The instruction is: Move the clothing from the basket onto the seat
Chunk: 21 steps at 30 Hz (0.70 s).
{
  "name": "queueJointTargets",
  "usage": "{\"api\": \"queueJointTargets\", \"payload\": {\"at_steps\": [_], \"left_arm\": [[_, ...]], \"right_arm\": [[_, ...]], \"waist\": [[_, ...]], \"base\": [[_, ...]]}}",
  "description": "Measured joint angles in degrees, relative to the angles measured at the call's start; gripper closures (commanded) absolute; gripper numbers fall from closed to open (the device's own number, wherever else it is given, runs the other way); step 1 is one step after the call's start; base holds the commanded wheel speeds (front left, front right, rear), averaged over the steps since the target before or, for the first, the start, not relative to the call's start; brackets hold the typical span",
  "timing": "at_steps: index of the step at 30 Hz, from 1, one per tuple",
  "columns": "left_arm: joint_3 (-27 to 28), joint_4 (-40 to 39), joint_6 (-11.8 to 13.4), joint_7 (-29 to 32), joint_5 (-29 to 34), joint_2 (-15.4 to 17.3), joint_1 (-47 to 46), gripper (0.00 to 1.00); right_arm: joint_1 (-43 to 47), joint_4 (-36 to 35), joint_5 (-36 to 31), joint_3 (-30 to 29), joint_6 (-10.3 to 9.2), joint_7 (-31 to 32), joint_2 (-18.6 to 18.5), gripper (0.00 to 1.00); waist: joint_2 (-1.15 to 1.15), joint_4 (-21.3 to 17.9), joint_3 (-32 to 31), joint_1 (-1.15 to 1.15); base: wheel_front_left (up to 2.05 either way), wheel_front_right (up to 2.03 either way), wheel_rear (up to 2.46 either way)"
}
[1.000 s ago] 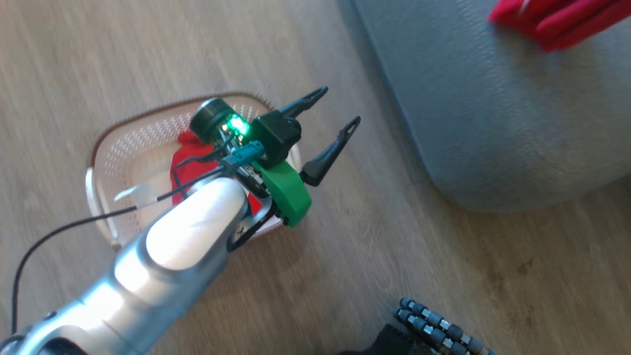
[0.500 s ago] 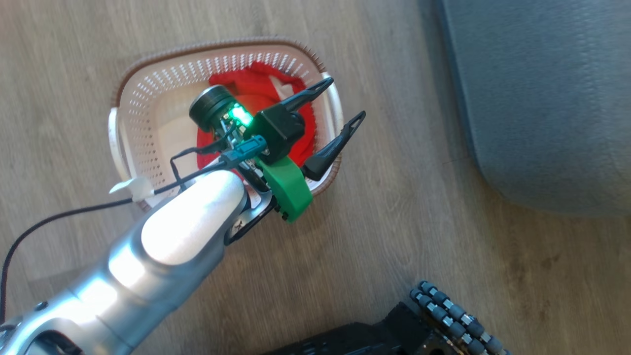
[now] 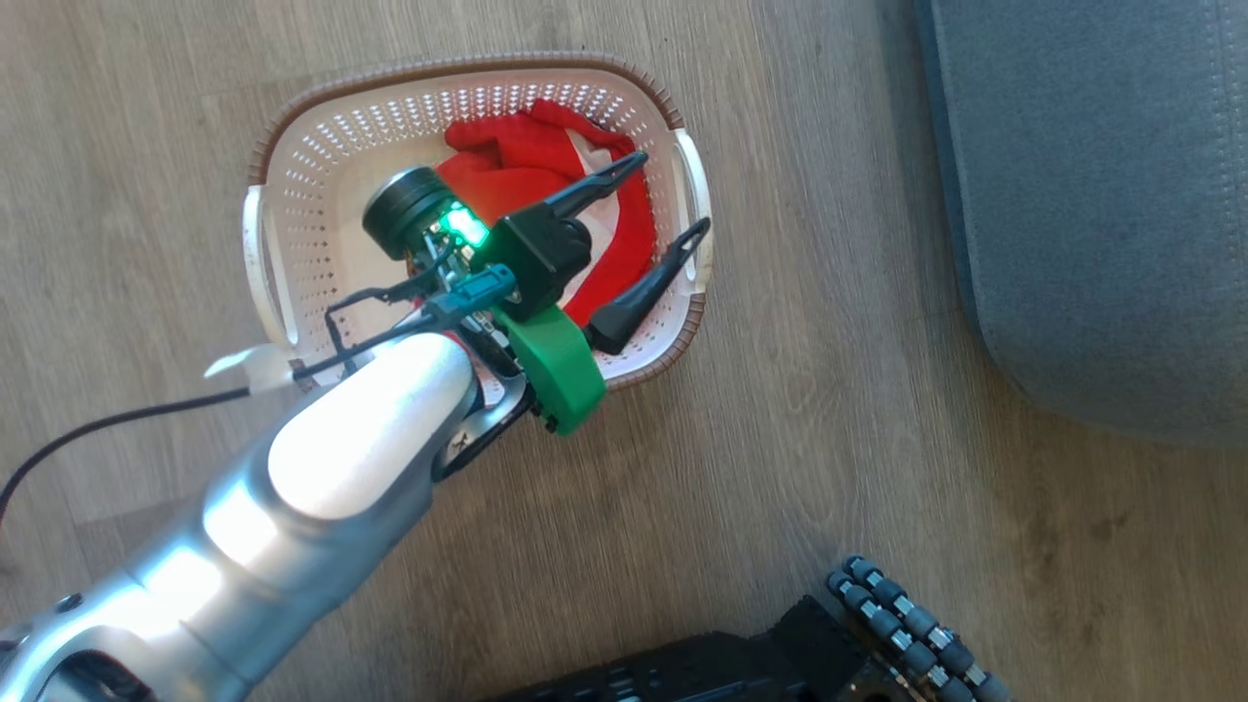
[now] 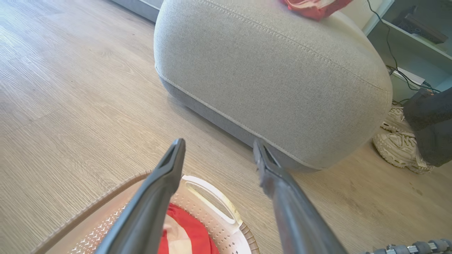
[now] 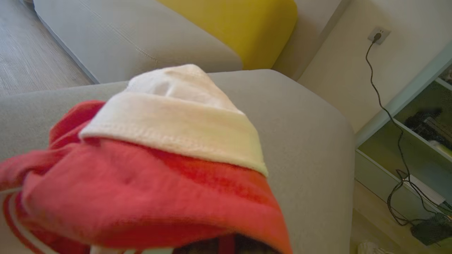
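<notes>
The cream perforated basket [image 3: 322, 195] with a brown rim stands on the wood floor. Red clothing with white panels [image 3: 517, 156] lies bunched in its right half. My left gripper [image 3: 671, 195] hangs open and empty above that side, one finger over the cloth, the other over the right handle. The left wrist view looks past the open left gripper [image 4: 218, 144] and the basket handle [image 4: 212, 197] to the grey seat [image 4: 268, 70], where more red clothing [image 4: 314, 5] rests on top. Red and white clothing [image 5: 159, 176] covers my right gripper's fingers above the seat [image 5: 310, 123].
My dark base with its roller wheel [image 3: 907, 624] is at the bottom. A person's pale shoe [image 4: 399, 151] and dark trouser leg [image 4: 430, 123] stand right of the seat. A yellow cushion [image 5: 240, 24], a wall socket with cable [image 5: 378, 35] and shelving lie behind.
The head camera has swung, so the basket sits mid-picture and the seat nearer the right edge. My open left gripper has come from beyond the basket's right rim to above its clothing.
</notes>
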Motion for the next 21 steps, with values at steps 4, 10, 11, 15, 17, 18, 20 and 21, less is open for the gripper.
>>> {"api": "queueJointTargets", "payload": {"at_steps": [4,10,11,15,17,18,20,21], "left_arm": [[0.38,0.31,0.03,-0.09,-0.02,0.22,0.03,0.0],[0.48,1.58,0.03,-0.56,-0.85,0.08,0.54,0.0],[0.48,1.79,0.03,-0.57,-0.85,-0.03,0.64,0.0],[0.9,2.29,0.04,-1.03,-1.02,-0.44,1.18,0.0],[1.15,2.77,0.04,-1.08,-1.43,-0.7,1.72,0.0],[1.22,3.14,0.04,-1.08,-1.43,-0.86,1.93,0.0],[1.43,3.69,0.04,-1.1,-1.43,-1.16,2.46,0.0],[1.58,3.91,0.04,-1.23,-1.43,-1.36,2.81,0.0]], "right_arm": [[2.32,4.95,0.18,-0.9,0.0,-1.71,-0.29,0.0],[6.67,7.68,2.15,2.03,0.0,-2.37,-0.09,0.0],[7.66,6.99,2.91,2.49,0.0,-2.41,0.29,0.0],[10.78,5.08,5.55,5.89,0.0,-2.42,1.12,0.0],[13.03,3.19,7.67,8.97,0.0,-2.42,1.88,0.0],[14.27,2.19,8.7,10.9,0.0,-2.42,2.41,0.0],[16.76,0.13,10.77,14.52,0.0,-2.42,3.63,0.0],[18.09,-0.73,11.61,16.86,0.0,-2.42,4.03,0.0]], "waist": [[0.0,0.1,-0.92,0.0],[0.0,0.19,-2.88,0.0],[0.0,0.22,-3.28,0.0],[0.0,0.36,-4.56,0.0],[0.0,0.52,-5.42,0.0],[0.0,0.61,-5.89,0.0],[0.0,0.82,-6.87,0.0],[0.0,0.96,-7.4,0.0]], "base": [[0.0,0.0,0.0],[0.0,0.0,0.0],[0.0,0.0,0.0],[0.0,0.0,0.0],[0.0,0.0,0.0],[0.0,0.0,0.0],[0.0,0.0,0.0],[0.0,0.0,0.0]]}}
